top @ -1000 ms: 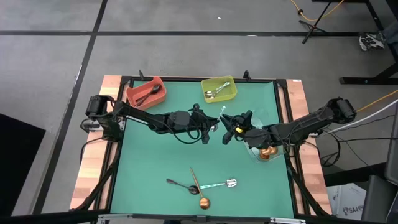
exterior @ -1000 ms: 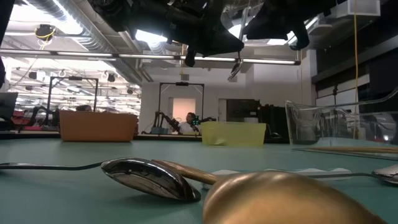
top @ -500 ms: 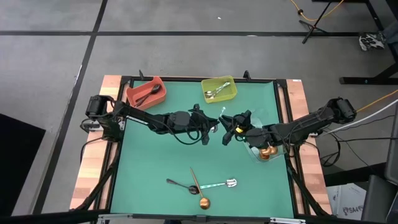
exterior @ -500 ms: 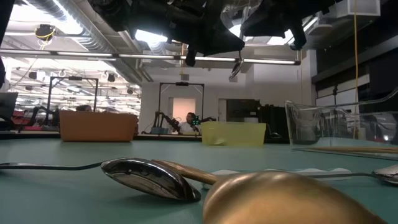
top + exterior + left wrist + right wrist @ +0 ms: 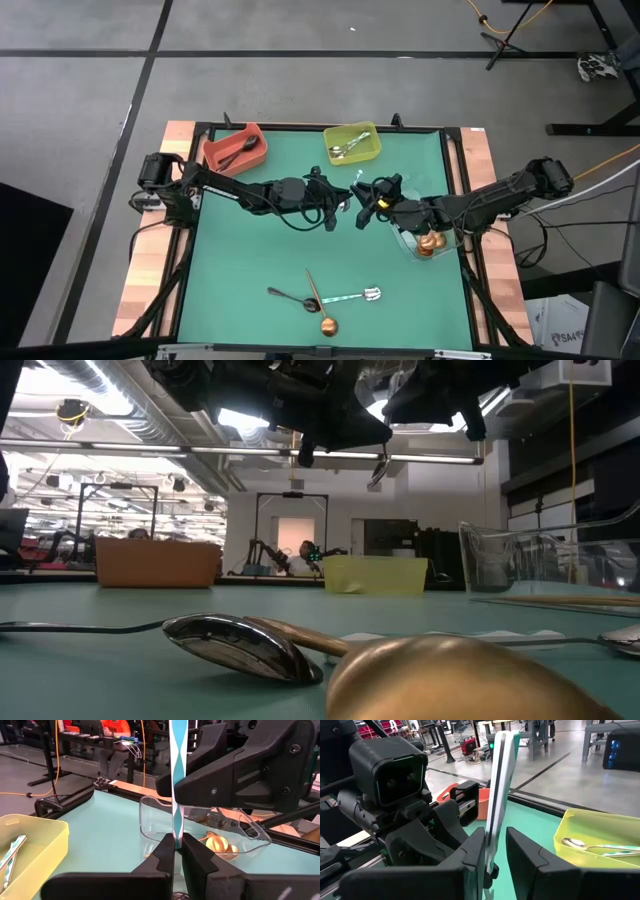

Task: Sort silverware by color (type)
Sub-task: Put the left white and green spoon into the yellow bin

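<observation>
Both grippers meet above the table's middle, around one silver spoon with a teal-and-white handle [image 5: 177,780]. My left gripper [image 5: 346,201] is shut on it. My right gripper [image 5: 364,207] faces it, its fingers open on either side of the same spoon [image 5: 495,795], with a gap showing at one finger. In the low view the spoon [image 5: 378,465] hangs high over the table. A black spoon [image 5: 288,296], a copper spoon [image 5: 322,308] and a silver spoon [image 5: 352,296] lie crossed near the table's near edge. My left gripper pinches the spoon's patterned handle [image 5: 177,827] between its two fingers. The fingers lie across the handle, which stands up out of them, lifted clear of the table. What lies below the fingers is hidden by the gripper.
A red bin [image 5: 236,148] with a black spoon and a yellow-green bin [image 5: 352,143] with silver spoons stand at the far edge. A clear bin [image 5: 428,240] with copper spoons sits at the right, under the right arm. Bare green mat lies between the arms and the loose spoons.
My right gripper has crept a little toward my left gripper and the spoon. The spoon and my left gripper have kept their place.
</observation>
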{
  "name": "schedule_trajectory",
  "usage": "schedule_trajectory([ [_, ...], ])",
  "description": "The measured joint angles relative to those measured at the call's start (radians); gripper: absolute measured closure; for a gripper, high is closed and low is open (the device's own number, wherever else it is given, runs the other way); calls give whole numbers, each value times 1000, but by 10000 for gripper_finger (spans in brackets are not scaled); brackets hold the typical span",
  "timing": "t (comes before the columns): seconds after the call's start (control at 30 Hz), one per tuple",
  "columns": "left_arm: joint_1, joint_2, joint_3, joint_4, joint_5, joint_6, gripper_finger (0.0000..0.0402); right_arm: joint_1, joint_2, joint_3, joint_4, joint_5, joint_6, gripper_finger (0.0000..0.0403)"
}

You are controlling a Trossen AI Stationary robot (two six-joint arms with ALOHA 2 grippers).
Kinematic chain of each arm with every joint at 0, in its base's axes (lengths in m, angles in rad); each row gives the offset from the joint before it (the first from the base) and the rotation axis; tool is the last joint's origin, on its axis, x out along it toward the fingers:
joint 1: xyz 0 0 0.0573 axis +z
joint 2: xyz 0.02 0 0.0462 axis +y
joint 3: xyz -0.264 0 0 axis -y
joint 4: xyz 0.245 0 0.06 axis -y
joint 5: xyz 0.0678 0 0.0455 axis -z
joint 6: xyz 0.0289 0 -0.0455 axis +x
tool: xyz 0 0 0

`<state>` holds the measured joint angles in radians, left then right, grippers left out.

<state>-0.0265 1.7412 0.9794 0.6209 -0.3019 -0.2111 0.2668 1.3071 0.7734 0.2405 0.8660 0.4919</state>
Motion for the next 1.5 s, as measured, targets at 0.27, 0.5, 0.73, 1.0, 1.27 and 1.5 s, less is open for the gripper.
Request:
schedule_trajectory([
  [0.27, 0, 0, 0, 0, 2, 0, 386, 0, 0, 0, 0, -2, 0, 338],
  [0.5, -1, 0, 0, 0, 3, 1, 386, 0, 0, 0, 0, -21, -5, 389],
  [0.73, -1, 0, 0, 0, 3, 1, 386, -1, 0, 0, -2, -22, -7, 391],
  [1.0, -1, 0, 0, 0, 3, 1, 386, -1, 0, 0, -2, -22, -7, 397],
  [1.27, 0, 0, 0, 0, 3, 4, 371, -1, 0, 0, -2, -20, -7, 400],
  [1.5, -1, 0, 0, 4, -34, 3, 342, -2, 0, 0, -5, 52, -10, 401],
])
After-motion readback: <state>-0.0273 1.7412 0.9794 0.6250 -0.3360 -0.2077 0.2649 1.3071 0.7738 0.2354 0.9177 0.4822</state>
